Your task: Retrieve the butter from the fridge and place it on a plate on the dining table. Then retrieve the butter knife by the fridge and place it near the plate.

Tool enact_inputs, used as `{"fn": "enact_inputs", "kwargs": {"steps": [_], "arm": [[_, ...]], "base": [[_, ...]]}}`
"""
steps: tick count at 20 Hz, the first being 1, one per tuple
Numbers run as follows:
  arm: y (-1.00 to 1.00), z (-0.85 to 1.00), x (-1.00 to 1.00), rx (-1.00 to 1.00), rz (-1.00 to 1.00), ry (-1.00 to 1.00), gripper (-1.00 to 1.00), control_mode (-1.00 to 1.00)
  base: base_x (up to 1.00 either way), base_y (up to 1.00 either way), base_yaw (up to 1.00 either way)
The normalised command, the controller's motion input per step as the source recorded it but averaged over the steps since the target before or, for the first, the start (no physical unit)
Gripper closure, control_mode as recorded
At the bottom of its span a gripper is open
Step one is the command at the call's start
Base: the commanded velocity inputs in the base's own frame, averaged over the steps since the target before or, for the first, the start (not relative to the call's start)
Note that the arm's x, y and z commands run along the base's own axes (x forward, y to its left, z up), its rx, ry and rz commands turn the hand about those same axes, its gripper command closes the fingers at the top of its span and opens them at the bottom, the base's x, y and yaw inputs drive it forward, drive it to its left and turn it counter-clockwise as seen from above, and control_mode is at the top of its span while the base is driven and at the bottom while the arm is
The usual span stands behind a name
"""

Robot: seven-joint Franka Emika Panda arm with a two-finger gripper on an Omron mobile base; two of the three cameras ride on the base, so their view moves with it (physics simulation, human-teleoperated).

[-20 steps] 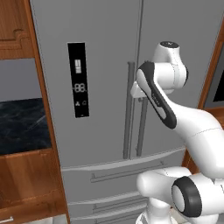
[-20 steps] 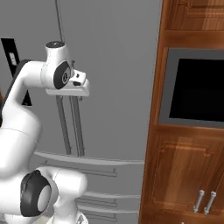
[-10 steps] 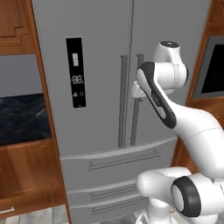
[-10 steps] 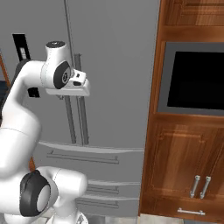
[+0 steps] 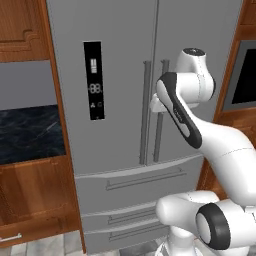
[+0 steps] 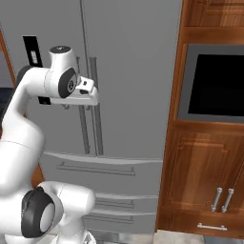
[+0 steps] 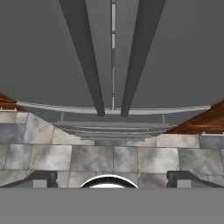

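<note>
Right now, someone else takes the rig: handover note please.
Gripper: open, holding nothing, fingertips apart in the hand view, aimed at the fridge.
Fridge: both doors shut; the two bar handles sit side by side straight ahead of the hand, untouched.
Base is still moving in front of the fridge.
Done: approach only.
Left: open a door, get the butter onto the plate at the dining table, then fetch the butter knife.
</note>
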Motion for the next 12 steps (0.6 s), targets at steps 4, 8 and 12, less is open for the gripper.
{"fn": "enact_inputs", "kwargs": {"steps": [4,8,12], "arm": [[0.00,0.00,0.00,0.00,0.00,0.00,-1.00,1.00],[0.00,0.00,0.00,0.00,0.00,0.00,-1.00,1.00],[0.00,0.00,0.00,0.00,0.00,0.00,-1.00,1.00]], "base": [[-0.36,0.08,0.00],[-0.50,0.01,-0.01],[-0.16,0.02,-0.01]]}}
